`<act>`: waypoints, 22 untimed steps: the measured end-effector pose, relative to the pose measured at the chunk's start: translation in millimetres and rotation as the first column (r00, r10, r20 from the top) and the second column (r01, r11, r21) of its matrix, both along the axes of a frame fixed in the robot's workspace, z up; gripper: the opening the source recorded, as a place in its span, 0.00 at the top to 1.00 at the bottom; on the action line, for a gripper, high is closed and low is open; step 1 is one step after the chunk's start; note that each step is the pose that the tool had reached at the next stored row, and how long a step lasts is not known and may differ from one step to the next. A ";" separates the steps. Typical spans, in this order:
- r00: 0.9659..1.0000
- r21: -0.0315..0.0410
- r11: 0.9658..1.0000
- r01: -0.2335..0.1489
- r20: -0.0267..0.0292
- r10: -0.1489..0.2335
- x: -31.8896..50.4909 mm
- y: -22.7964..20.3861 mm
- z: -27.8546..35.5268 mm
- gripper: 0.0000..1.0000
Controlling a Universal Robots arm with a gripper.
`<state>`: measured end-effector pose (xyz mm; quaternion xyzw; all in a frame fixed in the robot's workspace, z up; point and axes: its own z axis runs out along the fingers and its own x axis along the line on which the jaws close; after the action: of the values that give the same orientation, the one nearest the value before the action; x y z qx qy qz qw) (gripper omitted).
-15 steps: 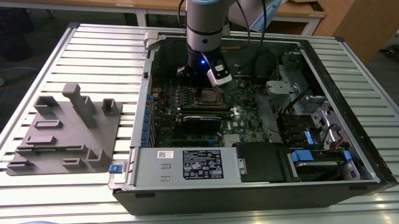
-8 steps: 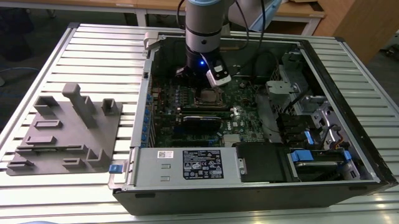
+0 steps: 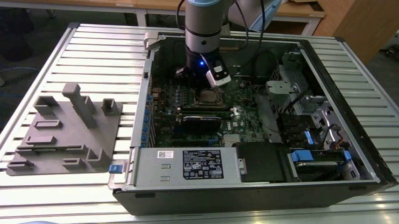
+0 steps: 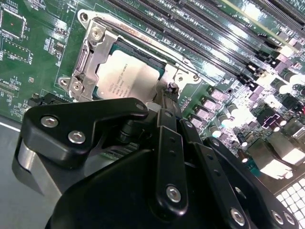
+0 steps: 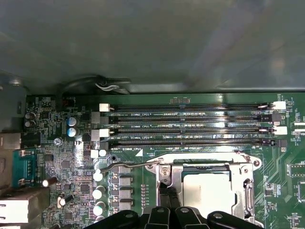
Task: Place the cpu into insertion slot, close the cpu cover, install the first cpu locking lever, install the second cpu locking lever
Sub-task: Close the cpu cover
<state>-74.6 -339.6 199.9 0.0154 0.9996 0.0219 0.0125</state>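
Nearest in the exterior view sits the power supply of the open computer case, with a grey fixture tray on the slatted table at the exterior view's left. Farther in, on the green motherboard, the cpu lies flat, silver top up, in the insertion slot, with the cpu cover down around it. The gripper stands at the slot's edge, its 2 fingers pressed together. A locking lever has its long axis parallel to the 4 memory slots just beyond, its handle end reaching past the slot's corner.
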 end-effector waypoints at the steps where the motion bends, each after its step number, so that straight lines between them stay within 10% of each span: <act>1: 1.000 0.000 1.000 0.000 0.000 0.000 0.0 0.0 -0.7 0.89; 12: 1.000 0.000 1.000 0.000 0.000 0.000 -0.2 0.0 -2.3 0.89; 22: 1.000 0.000 1.000 0.000 0.000 0.000 -0.2 -0.1 9.4 0.89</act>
<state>-74.8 -339.6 209.3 0.0154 0.9996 0.0219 0.0126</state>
